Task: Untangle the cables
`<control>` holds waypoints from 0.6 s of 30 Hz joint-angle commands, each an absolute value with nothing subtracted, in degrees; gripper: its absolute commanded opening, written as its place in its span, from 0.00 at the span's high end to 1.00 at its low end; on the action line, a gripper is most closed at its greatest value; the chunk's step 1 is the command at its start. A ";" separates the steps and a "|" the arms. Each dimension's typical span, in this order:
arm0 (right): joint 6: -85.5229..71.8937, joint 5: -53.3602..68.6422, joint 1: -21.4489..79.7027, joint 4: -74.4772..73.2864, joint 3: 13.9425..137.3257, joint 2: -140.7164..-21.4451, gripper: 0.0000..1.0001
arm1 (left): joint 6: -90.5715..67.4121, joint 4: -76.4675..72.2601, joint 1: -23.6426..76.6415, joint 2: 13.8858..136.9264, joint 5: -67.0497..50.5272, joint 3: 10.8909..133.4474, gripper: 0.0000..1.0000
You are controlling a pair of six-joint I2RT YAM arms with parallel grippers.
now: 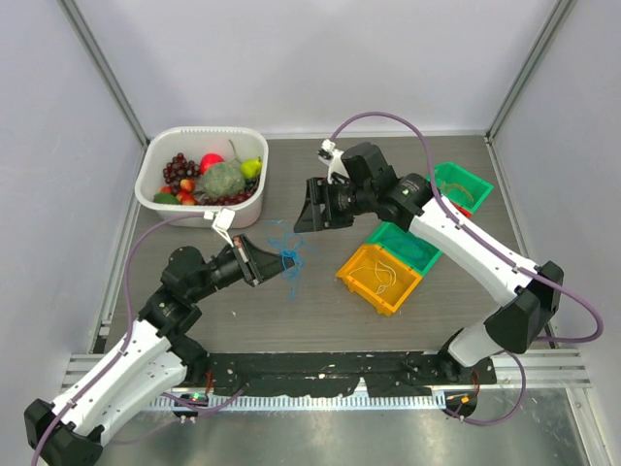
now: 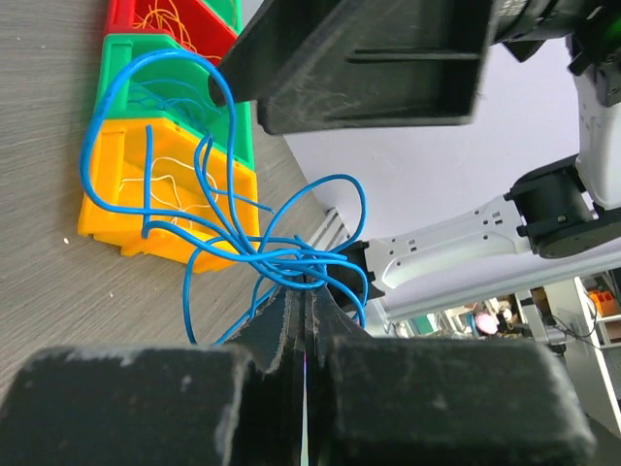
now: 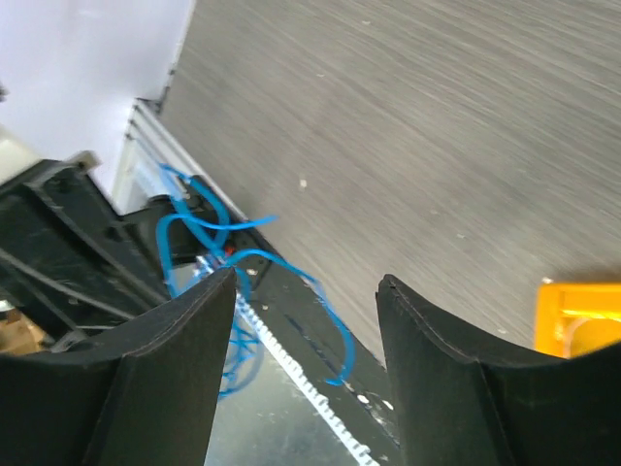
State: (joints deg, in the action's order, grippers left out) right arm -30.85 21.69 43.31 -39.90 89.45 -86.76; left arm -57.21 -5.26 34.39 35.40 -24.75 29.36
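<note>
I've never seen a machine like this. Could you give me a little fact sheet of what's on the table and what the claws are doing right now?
Left claw: shut on a tangle of thin blue wires
Right claw: open, holding nothing, close to the tangle
Yellow plastic bin: holds a thin white wire
White plastic tub: back left, filled with toy fruit
</note>
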 commanded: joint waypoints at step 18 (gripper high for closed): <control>-29.10 32.88 45.96 -18.61 68.63 -71.09 0.46 | -59.68 -3.95 34.36 35.07 -18.90 29.18 1.00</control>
